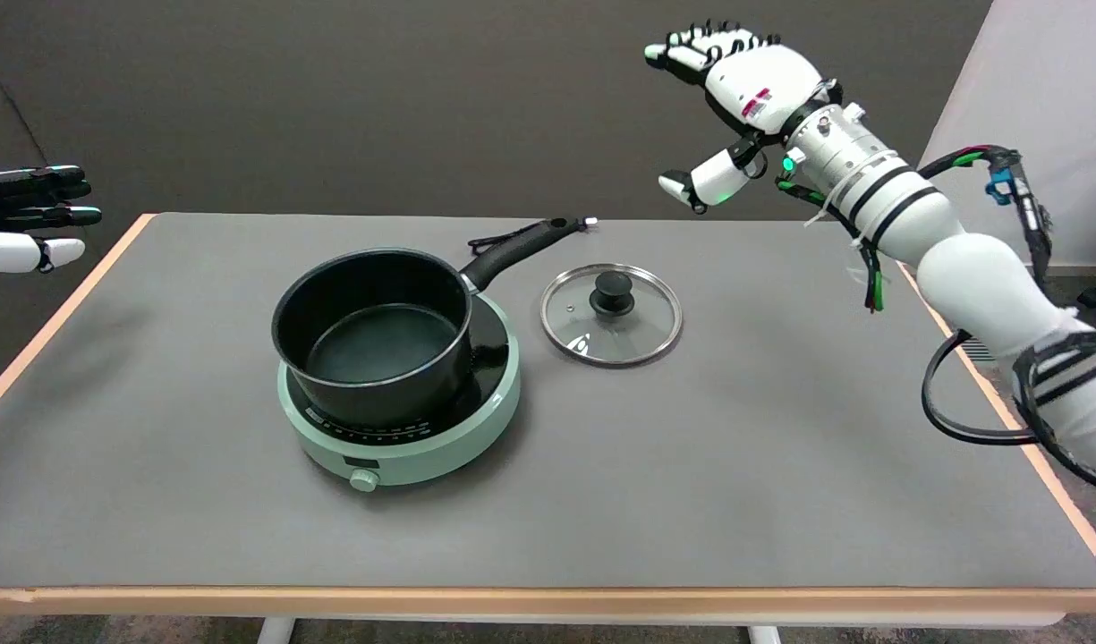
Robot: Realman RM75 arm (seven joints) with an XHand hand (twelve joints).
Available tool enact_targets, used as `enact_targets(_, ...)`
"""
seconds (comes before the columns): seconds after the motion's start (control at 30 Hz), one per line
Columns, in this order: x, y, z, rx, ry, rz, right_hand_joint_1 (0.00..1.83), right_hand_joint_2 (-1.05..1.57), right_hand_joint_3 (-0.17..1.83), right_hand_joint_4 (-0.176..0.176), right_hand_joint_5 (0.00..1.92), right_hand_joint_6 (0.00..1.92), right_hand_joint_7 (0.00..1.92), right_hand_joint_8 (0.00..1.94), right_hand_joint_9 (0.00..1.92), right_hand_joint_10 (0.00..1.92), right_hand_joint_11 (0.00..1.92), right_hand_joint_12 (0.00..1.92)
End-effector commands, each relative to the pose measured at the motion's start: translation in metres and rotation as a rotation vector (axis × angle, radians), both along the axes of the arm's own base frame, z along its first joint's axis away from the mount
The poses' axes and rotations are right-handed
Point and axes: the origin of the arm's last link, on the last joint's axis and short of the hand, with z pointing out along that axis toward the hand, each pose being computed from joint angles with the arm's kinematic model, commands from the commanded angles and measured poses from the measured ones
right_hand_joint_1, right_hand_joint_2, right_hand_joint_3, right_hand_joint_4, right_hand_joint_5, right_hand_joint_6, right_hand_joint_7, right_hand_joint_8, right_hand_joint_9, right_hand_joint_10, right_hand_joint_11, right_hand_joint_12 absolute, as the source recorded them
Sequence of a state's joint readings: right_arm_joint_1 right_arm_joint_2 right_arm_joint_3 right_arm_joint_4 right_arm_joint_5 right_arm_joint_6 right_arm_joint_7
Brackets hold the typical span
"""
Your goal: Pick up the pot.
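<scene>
Bench (691, 501) runs bare along its near edge, grey mat with a pale wood rim, so nothing crowds me on that side. Nearest of the things is the green hotplate (400, 420), its knob facing the near edge, left of the bench's middle. The pot (373, 335) sits squarely on it, black, uncovered and seemingly empty, presumably set there as if for cooking. Its handle (512, 252) slants away toward the far edge and to the right, which I judge the natural place to take hold. Just right of the hotplate the glass lid (611, 313) lies flat, knob up, apart from the pot and close under the handle's line, so a low sweep from the right could clip it. My right hand (735, 98) hangs high above the far right part of the bench, well apart from the handle, fingers spread, thumb hanging down, holding nothing. Room between hand and handle looks open; coming down from above the far edge seems safest.
</scene>
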State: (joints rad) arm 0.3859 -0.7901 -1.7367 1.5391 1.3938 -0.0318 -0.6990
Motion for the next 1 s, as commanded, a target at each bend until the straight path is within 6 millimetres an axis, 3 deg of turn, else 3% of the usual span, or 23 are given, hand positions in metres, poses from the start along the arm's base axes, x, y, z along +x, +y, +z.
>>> enact_targets(0.03, 0.034, 0.061, -0.042, 0.003, 0.135, 0.249, 0.78, 0.35, 0.94, 0.085, 0.21, 0.14, 0.17, 0.13, 0.13, 0.20, 0.16, 0.55)
enact_targets(0.2, 0.023, 0.061, -0.048, 0.007, 0.122, 0.231, 0.79, 0.35, 0.95, 0.093, 0.24, 0.15, 0.18, 0.13, 0.14, 0.20, 0.16, 0.54)
enact_targets(0.77, -0.007, 0.057, -0.099, 0.159, 0.115, 0.154, 0.81, 0.36, 0.97, 0.100, 0.25, 0.15, 0.20, 0.13, 0.16, 0.20, 0.17, 0.54)
enact_targets(1.0, -0.009, 0.054, -0.108, 0.194, 0.104, 0.130, 0.82, 0.37, 0.98, 0.101, 0.26, 0.15, 0.24, 0.13, 0.19, 0.20, 0.19, 0.53)
